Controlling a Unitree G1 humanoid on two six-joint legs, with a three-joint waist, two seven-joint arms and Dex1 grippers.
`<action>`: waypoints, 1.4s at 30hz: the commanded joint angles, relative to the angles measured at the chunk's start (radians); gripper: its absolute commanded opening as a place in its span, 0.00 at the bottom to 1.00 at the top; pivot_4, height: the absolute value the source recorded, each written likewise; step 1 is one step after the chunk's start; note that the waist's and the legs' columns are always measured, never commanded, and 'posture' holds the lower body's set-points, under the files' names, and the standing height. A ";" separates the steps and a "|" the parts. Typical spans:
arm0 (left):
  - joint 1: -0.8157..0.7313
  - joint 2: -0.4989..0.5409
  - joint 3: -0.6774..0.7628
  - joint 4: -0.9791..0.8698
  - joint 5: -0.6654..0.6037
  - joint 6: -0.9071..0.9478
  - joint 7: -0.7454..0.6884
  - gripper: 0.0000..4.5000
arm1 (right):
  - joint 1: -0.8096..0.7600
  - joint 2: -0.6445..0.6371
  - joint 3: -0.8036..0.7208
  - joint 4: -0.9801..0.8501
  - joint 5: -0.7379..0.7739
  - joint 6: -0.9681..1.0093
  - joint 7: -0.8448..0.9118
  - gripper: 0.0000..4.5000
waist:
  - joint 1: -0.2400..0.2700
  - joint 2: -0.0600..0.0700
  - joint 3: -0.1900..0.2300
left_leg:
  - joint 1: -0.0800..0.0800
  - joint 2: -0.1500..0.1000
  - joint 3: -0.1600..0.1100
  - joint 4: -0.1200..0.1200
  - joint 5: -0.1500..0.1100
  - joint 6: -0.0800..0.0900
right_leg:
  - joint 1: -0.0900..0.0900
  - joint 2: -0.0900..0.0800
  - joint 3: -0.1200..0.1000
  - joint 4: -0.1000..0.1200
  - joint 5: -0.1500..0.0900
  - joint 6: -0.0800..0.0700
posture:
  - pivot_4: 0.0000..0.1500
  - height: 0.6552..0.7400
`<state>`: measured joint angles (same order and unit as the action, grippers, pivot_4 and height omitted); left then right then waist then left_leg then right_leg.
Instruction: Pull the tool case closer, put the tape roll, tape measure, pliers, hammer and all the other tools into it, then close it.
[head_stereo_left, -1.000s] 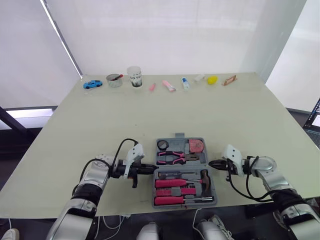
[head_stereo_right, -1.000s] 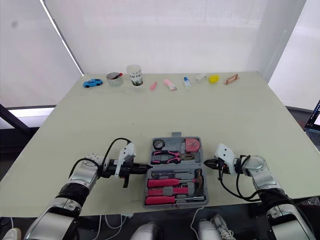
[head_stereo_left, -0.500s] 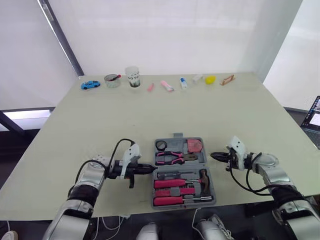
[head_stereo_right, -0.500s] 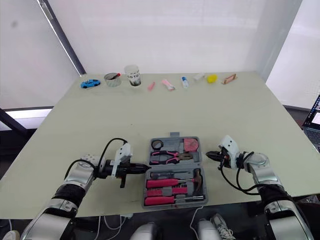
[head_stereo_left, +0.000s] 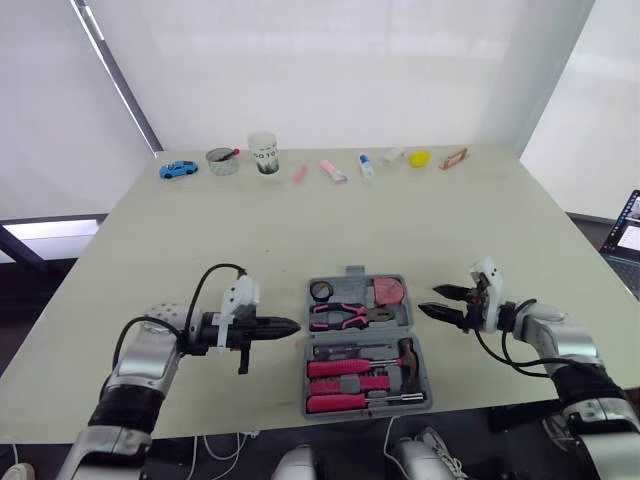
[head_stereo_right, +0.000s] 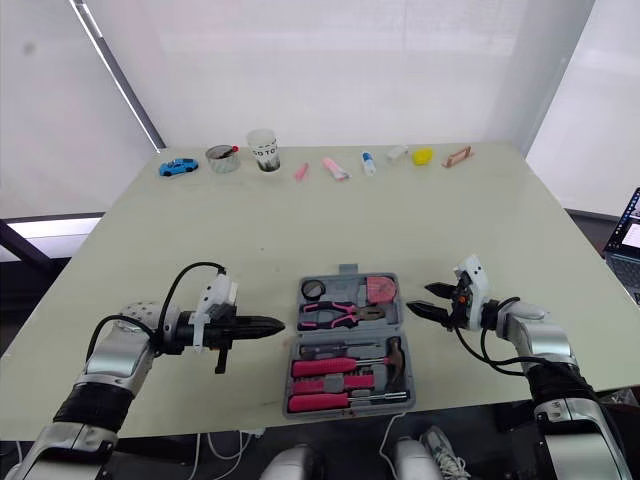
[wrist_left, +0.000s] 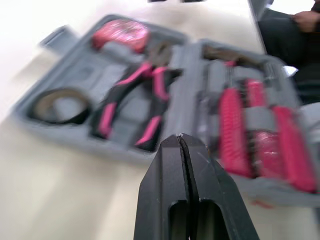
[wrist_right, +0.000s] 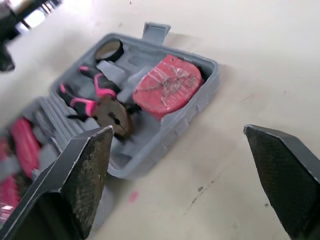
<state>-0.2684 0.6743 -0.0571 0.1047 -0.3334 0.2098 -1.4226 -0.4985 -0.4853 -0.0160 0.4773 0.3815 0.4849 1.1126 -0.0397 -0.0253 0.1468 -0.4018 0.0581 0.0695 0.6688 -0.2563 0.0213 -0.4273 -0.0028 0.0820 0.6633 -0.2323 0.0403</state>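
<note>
The left gripper (head_stereo_left: 291, 325) lies low over the table (head_stereo_left: 420, 215), its two black fingers pressed flat together and holding nothing. It points toward the robot's right, and just past its tips, not touching them, is the left edge of the tool case (head_stereo_left: 360, 335).

The case is grey plastic and lies open and flat between the two grippers, with a small latch tab on its far edge. In the half farther from the robot, going from the left gripper's side toward the right one, are a black tape roll (head_stereo_left: 321, 291), pink-and-black pliers (head_stereo_left: 345, 315) and a red-pink tape measure (head_stereo_left: 391, 291). The nearer half holds a dark screwdriver, the pink-handled hammer, a pink bit set and a pink-handled driver laid side by side. The hammer (head_stereo_left: 408, 352) sits with its dark head at the end nearest the right gripper.

The right gripper (head_stereo_left: 432, 300) hovers just off the case's right side, level with the tape measure, apart from it. Its fingers are spread wide and empty, pointing toward the robot's left at the case.
</note>
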 joint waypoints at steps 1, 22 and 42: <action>0.038 0.010 -0.061 -0.144 -0.014 0.050 0.000 0.00 | -0.057 -0.017 0.001 -0.016 0.023 0.086 0.029 1.00 | -0.001 0.000 0.000 | 0.000 0.000 0.000 0.000 0.000 0.000 | 0.000 0.000 0.000 0.000 0.000 0.000 | 1.00 1.00; 0.039 -0.026 -0.324 0.025 0.265 -0.164 0.100 0.00 | -0.420 0.116 0.072 0.571 -0.163 0.065 0.018 1.00 | 0.000 0.002 -0.001 | 0.001 0.000 0.002 -0.001 0.000 0.000 | 0.000 0.000 0.001 0.000 0.000 0.000 | 1.00 1.00; 0.069 -0.023 -0.337 0.030 0.277 -0.173 0.117 0.00 | -0.515 0.227 -0.043 0.764 -0.173 0.003 0.141 1.00 | -0.003 0.004 -0.002 | 0.002 0.000 0.001 0.000 0.000 0.000 | 0.001 0.000 0.001 0.000 0.000 0.000 | 1.00 1.00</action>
<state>-0.2300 0.6459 -0.3539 0.1011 -0.1103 0.0084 -1.3285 -0.9736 -0.2816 -0.0492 1.2454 0.1992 0.4969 1.1950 -0.0427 -0.0210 0.1447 -0.3999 0.0576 0.0711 0.6684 -0.2563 0.0214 -0.4267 -0.0026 0.0834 0.6633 -0.2322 0.0404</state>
